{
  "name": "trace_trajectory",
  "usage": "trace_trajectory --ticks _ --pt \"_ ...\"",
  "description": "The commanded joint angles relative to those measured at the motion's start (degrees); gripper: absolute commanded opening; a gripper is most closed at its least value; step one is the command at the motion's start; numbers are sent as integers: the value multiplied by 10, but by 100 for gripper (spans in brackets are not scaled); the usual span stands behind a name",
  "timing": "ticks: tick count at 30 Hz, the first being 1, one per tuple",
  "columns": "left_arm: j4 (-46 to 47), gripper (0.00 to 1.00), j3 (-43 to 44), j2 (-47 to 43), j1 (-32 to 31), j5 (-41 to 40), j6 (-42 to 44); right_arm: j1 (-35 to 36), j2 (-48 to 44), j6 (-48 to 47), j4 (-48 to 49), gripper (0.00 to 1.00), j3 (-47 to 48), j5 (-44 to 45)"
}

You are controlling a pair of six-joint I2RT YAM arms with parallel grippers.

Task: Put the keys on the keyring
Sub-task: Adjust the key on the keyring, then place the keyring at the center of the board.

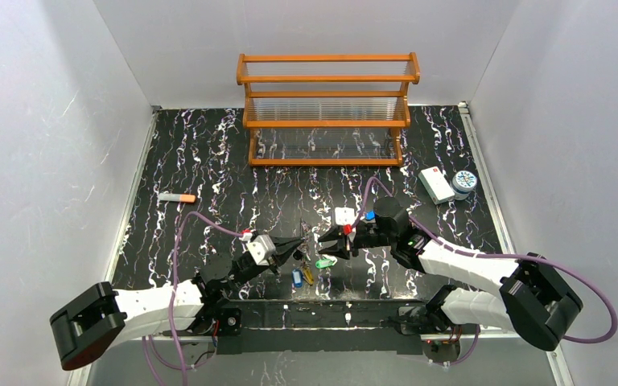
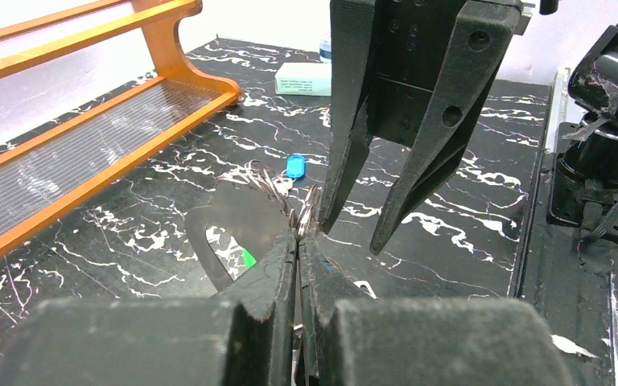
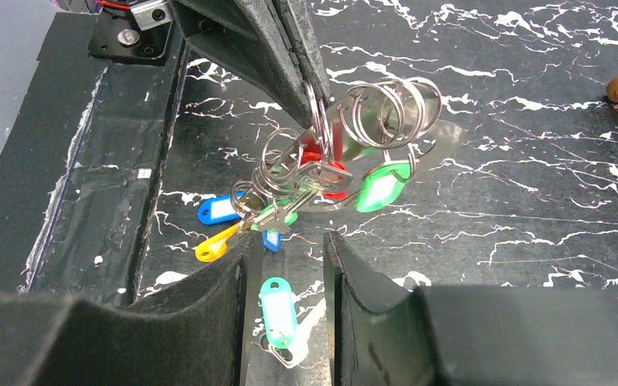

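Left claw (image 2: 298, 235) clenched on the keyring (image 2: 307, 207), keys (image 3: 314, 181) bunched below it. Right claw (image 3: 291, 241) released, just beside the bunch.

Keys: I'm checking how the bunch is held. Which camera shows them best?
Right wrist: the keys, rings and coloured tags, hang in plain view from the left gripper's shut tips. Left wrist shows only ring edges, a grey plate and a bit of green tag; top view, just tiny coloured specks.
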Motion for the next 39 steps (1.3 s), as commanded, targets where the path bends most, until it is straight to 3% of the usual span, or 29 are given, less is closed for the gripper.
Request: trace_trajectory --ticks 1,8,15,16,17,18,19,21,23,25,29,33,39 --pt "48 0 -31 -2 -2 -7 -7 -1 1 11 35 42 15 -8" --pt "49 0 -32 1 -2 -11 -13 -1 9 21 46 42 17 -15" --pt "13 0 -33 -10 -2 -121 -54 -1 10 61 38 46 21 41" --pt "-40 11 -21 -23 -2 -163 -67 -1 7 71 34 50 21 58" --pt "-95 34 3 -40 -2 -209 -69 -1 3 86 34 55 20 84" --pt "-262 78 56 -61 -2 -257 -77 -1 0 108 33 62 21 114" --pt "-375 96 116 -67 -2 -306 -82 -1 -4 135 31 70 21 152" --pt "-585 98 234 -39 -2 -446 -125 -1 -10 184 12 91 27 229" --pt "-742 98 327 11 -2 -569 -165 -2 -9 231 -8 98 35 291" --pt "-834 98 384 57 0 -596 -186 -4 2 273 -29 99 44 343" --pt "-929 98 444 107 10 -513 -266 -15 59 331 -125 99 107 344" --pt "-933 98 439 112 34 -399 -358 -23 114 374 -181 99 152 293" --pt "-924 98 387 51 168 -199 -448 -24 161 399 -160 99 167 204"
